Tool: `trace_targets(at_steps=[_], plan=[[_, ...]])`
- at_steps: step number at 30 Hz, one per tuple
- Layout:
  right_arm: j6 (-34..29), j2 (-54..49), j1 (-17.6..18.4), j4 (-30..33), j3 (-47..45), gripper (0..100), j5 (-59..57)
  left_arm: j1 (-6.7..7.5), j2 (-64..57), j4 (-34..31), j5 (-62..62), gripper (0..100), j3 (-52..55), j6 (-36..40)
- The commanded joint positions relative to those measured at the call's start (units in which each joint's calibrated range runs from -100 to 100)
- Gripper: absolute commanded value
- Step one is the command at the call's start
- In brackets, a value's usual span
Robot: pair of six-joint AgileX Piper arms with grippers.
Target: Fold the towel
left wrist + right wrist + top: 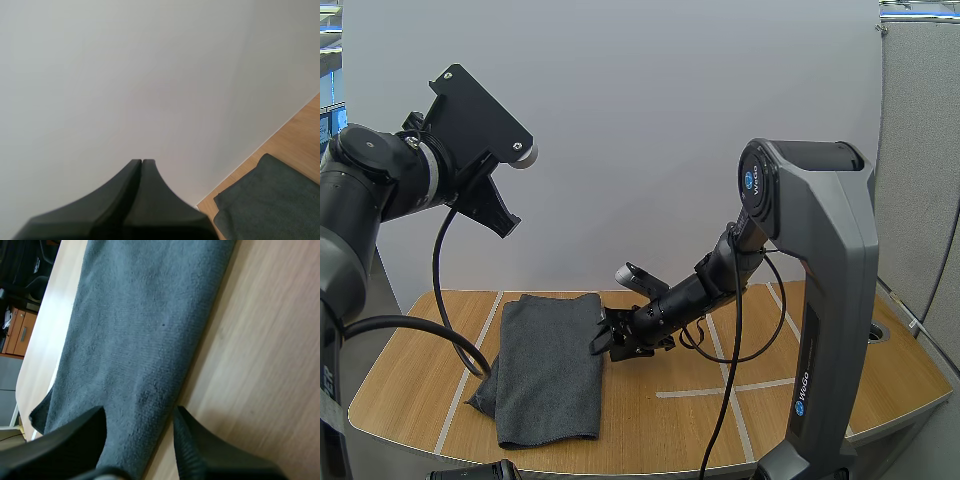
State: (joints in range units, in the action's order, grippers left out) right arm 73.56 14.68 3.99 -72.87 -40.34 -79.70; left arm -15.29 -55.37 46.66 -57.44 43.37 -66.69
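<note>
Towel (548, 365), dark grey and lying as a long strip, sat on the 9 o'clock side of the wooden table (660, 430), with its long axis running from 12 to 6 o'clock. Its corner toward 7 o'clock was rumpled and stuck out past the strip's edge. The rest lay flat on the wood.

My right gripper (610, 340) was low at the towel's 3 o'clock edge. In the right wrist view the two black fingers (200, 450) stood apart, one over the cloth and the other over bare wood, with the towel's edge running between them. I could not tell whether the tips touched the cloth.

My left gripper (506, 225) hung well above the table toward 10 o'clock, far from the towel. In the left wrist view its fingers lay pressed together as one dark wedge with nothing held. Beyond them I saw a corner of the towel (272, 200) on the wood.

The tabletop was light wood with a rounded front edge, and pale tape lines (705, 390) crossed it. The right arm's grey column (825, 300) rose from beyond the table's front edge, toward 5 o'clock. A plain white panel (650, 130) rose behind the table at 12 o'clock, and a grey partition (920, 150) closed off the 3 o'clock side.
</note>
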Motion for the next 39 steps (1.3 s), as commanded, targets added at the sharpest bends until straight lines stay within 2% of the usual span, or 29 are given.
trace_targets(at_steps=[1,11,14,16,18,21,22,25,31,39], plan=[[2.8,2.1,0.3,-2.3,1.1,70,-1.5,0.1,-0.4,0.9,0.5,0,-0.3,-0.5],[2.6,6.9,0.8,-3.3,5.9,70,-1.5,0.1,-0.4,0.9,0.5,0,-0.3,-0.5],[2.6,8.2,1.0,-4.0,6.6,67,-2.0,0.1,-0.4,0.9,0.5,0,-0.3,-0.5],[2.6,8.8,1.2,-4.3,6.6,57,-2.0,0.1,-0.4,0.9,0.5,0,-0.3,-0.5],[2.6,9.1,1.2,-4.4,6.6,40,-1.7,0.1,-0.4,0.9,0.5,0,-0.3,-0.5],[2.6,9.1,1.2,-4.4,6.6,3,-0.8,0.1,-0.4,0.9,0.5,0,-0.3,-0.5],[2.7,9.1,1.2,-4.4,6.6,0,-0.8,0.1,-0.4,0.9,0.5,0,-0.3,-0.5],[2.7,9.1,1.2,-2.9,6.6,0,-0.8,0.1,-0.4,0.9,0.5,0,-0.3,-0.5],[2.5,8.8,0.6,4.2,6.6,0,-1.6,0.1,-0.4,0.9,0.5,0,-0.3,-0.5],[2.0,8.8,-5.2,9.5,6.6,0,-12.9,0.1,-0.4,0.9,0.5,0,-0.3,-0.5]])
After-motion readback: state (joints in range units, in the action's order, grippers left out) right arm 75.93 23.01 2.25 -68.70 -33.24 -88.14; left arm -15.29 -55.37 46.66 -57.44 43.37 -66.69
